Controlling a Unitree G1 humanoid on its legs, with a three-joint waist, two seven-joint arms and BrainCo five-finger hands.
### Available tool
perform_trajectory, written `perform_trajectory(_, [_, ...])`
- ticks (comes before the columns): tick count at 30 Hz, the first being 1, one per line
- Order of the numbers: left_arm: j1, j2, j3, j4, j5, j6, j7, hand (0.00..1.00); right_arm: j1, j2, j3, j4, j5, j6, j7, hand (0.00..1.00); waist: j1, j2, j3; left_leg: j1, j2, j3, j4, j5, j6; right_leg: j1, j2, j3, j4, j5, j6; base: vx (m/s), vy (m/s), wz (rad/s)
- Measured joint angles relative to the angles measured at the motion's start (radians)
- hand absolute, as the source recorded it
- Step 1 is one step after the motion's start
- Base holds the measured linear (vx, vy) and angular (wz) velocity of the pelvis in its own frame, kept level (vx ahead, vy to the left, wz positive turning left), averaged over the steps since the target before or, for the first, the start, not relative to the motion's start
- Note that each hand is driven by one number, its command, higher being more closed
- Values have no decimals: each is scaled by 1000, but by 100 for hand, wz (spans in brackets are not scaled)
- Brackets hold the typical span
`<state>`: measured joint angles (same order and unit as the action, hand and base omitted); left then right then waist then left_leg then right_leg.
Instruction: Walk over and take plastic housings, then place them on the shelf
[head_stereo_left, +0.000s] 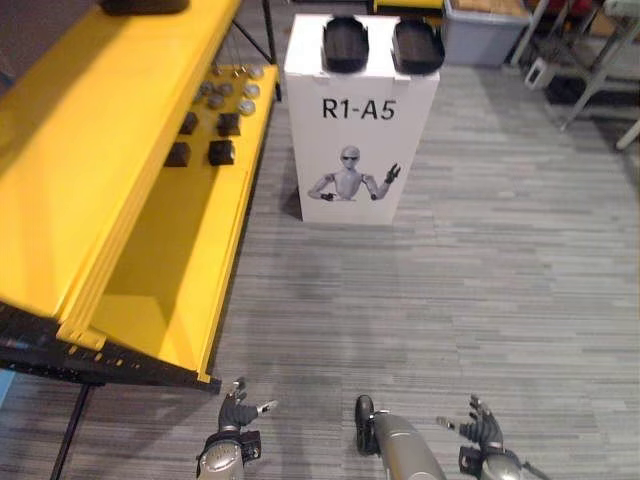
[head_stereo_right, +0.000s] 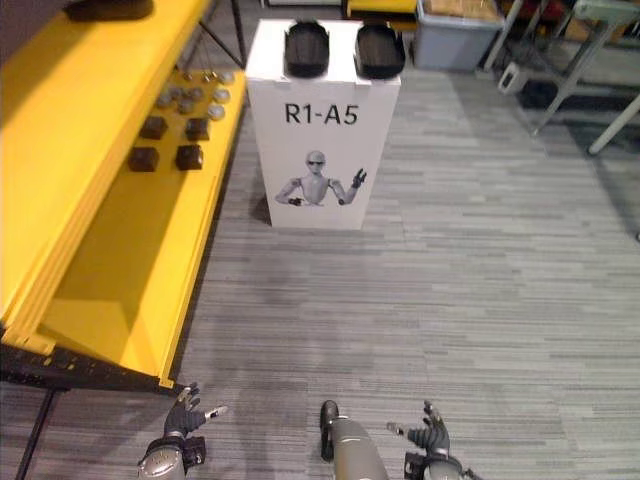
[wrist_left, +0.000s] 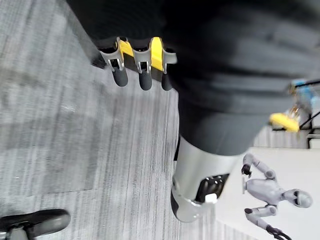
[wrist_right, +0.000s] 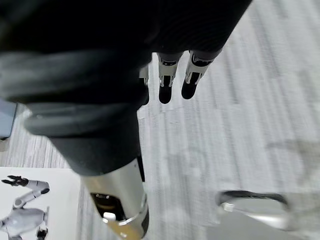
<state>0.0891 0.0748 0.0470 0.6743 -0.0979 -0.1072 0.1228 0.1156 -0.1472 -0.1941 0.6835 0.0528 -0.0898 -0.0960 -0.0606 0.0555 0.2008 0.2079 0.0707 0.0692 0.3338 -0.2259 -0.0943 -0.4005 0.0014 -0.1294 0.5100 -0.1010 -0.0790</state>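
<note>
Evidently the housings (head_stereo_left: 345, 44) sit on the white box (head_stereo_left: 360, 150), upper centre — beyond reach, so left hand (head_stereo_left: 232, 415) and right hand (head_stereo_left: 483, 432) hang low, fingers (wrist_left: 145, 80) loose, empty.

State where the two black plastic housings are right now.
In the eye views, the black housings lie side by side on top of the white box, straight ahead, right of the yellow shelf.
</note>
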Motion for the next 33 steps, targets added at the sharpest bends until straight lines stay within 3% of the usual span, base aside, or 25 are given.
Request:
perform_trajectory(2, [17,-28,16,-8,0,0,2,0,24,2,22,-33,1,0,0,0,-10,2,2,-77,25,19,279,153,39,132,1,-13,-65,-32,-3,570,-175,20])
perform_trajectory(3, [39,-41,15,-49,0,-4,-4,0,49,21,43,-82,7,-4,0,0,3,-2,5,-202,100,53,585,170,40,254,27,-3,-158,-47,-22,531,-133,-8])
perform_trajectory(4, [45,-43,16,-72,-1,-5,-3,0,46,30,47,-91,19,-9,-2,0,21,0,5,-271,141,86,723,143,44,314,48,16,-209,-50,-27,515,-120,-28])
perform_trajectory(6, [49,-46,12,-92,-8,-5,-3,0,40,49,59,-97,38,-11,-3,0,53,-16,12,-390,174,131,801,103,52,409,54,48,-282,-52,-30,451,-82,-44])
perform_trajectory(8, [63,-54,5,-108,-28,-5,-1,0,39,56,57,-99,44,-11,-5,0,70,-20,15,-479,177,181,724,70,50,487,49,81,-348,-54,-27,421,-25,-45])
perform_trajectory(9, [74,-58,4,-109,-36,-5,-1,0,37,57,57,-97,52,-10,-5,0,79,-22,17,-512,162,213,608,47,48,532,39,102,-381,-60,-22,441,44,-45])
perform_trajectory(11, [84,-60,4,-106,-38,-4,0,0,28,54,43,-75,59,-11,-6,0,78,-28,22,-533,92,207,331,46,38,587,8,124,-401,-92,-5,446,97,-36])
perform_trajectory(12, [83,-66,4,-105,-38,-5,1,0,19,53,12,-37,59,-11,-9,0,78,-25,19,-524,42,187,88,83,21,609,-6,136,-417,-113,12,538,222,-44])
perform_trajectory(13, [84,-69,4,-101,-38,-6,3,0,11,37,5,10,59,-10,-13,0,83,-9,11,-521,25,160,-52,169,24,628,-2,158,-422,-143,25,564,240,-51])
perform_trajectory(14, [82,-65,4,-89,-38,-6,4,0,7,36,5,27,59,-8,-15,0,83,-13,9,-516,16,148,-41,217,50,638,-9,173,-414,-164,29,601,249,-54])
perform_trajectory(15, [82,-58,5,-73,-38,-6,4,0,6,41,9,37,58,-8,-16,0,81,-34,-8,-522,-22,139,-7,231,103,638,-43,184,-381,-210,45,538,180,-27])
perform_trajectory(16, [66,-55,6,-50,-37,-4,4,0,14,37,7,42,57,-9,-18,0,73,-52,-15,-531,-47,150,36,186,149,611,-75,198,-306,-238,53,425,134,-17])
perform_trajectory(18, [63,-65,-2,-41,-36,-3,2,0,12,30,1,82,55,-8,-19,0,76,-58,-19,-506,-69,171,51,132,165,537,-96,221,-100,-241,67,511,182,-12])
perform_trajectory(20, [63,-53,-16,-18,-35,3,2,0,15,43,-2,96,49,-6,-19,0,69,-79,-14,-418,-112,174,25,85,182,425,-129,231,228,-170,210,620,216,-1])
perform_trajectory(21, [61,-47,-29,-11,-35,4,2,0,15,47,2,100,35,-5,-17,0,62,-82,-12,-368,-125,170,13,62,186,362,-139,228,390,-171,242,560,148,10])
perform_trajectory(22, [65,-42,-38,-5,-35,4,4,0,18,47,11,101,33,-3,-11,0,53,-79,-12,-298,-130,165,-8,38,190,294,-146,205,513,-184,219,659,87,12])
perform_trajectory(24, [53,-27,-47,-1,-36,3,6,0,7,44,41,100,33,-3,-5,0,44,-68,-8,-183,-121,144,-86,30,190,179,-159,106,504,-214,171,548,22,16])
perform_trajectory(25, [45,-27,-48,5,-36,3,6,0,2,44,43,101,32,-3,-4,0,41,-62,-4,-156,-110,142,-104,30,190,153,-155,79,454,-223,156,520,-72,30])
perform_trajectory(26, [20,-21,-54,20,-38,2,6,0,-6,43,43,102,33,-4,-4,0,33,-45,5,-106,-69,131,-124,28,184,98,-129,32,235,-220,151,601,-129,35])
perform_trajectory(27, [18,-19,-53,20,-38,-1,6,0,-6,44,43,102,32,-4,-3,0,26,-43,6,-97,-57,122,-126,25,177,89,-119,35,148,-210,147,490,-117,43])
perform_trajectory(28, [16,-16,-53,20,-38,-3,6,0,-7,43,42,102,33,-4,-3,0,19,-42,5,-87,-46,116,-128,20,152,80,-111,38,56,-184,139,406,-140,46])
perform_trajectory(29, [13,-8,-54,24,-38,-3,6,0,-3,41,40,105,33,-4,-4,0,13,-45,5,-67,-30,114,-130,1,119,76,-104,39,-71,-78,133,558,-206,50])
perform_trajectory(30, [4,-15,-55,55,-38,-4,8,0,0,20,39,143,33,-3,-5,0,9,-25,0,-39,4,108,-130,-28,70,96,-71,38,-94,52,83,656,-240,23])
perform_trajectory(31, [5,-18,-55,64,-37,-4,8,0,-8,14,38,151,32,-3,-6,0,18,-15,-9,-45,16,113,-126,-21,58,87,-56,44,-86,47,75,542,-209,-11])
perform_trajectory(33, [4,-32,-52,72,-36,-1,8,0,-18,9,35,148,27,0,-8,0,23,-14,-6,-67,22,118,-42,28,-5,103,-61,41,-62,-9,49,466,-258,-5])
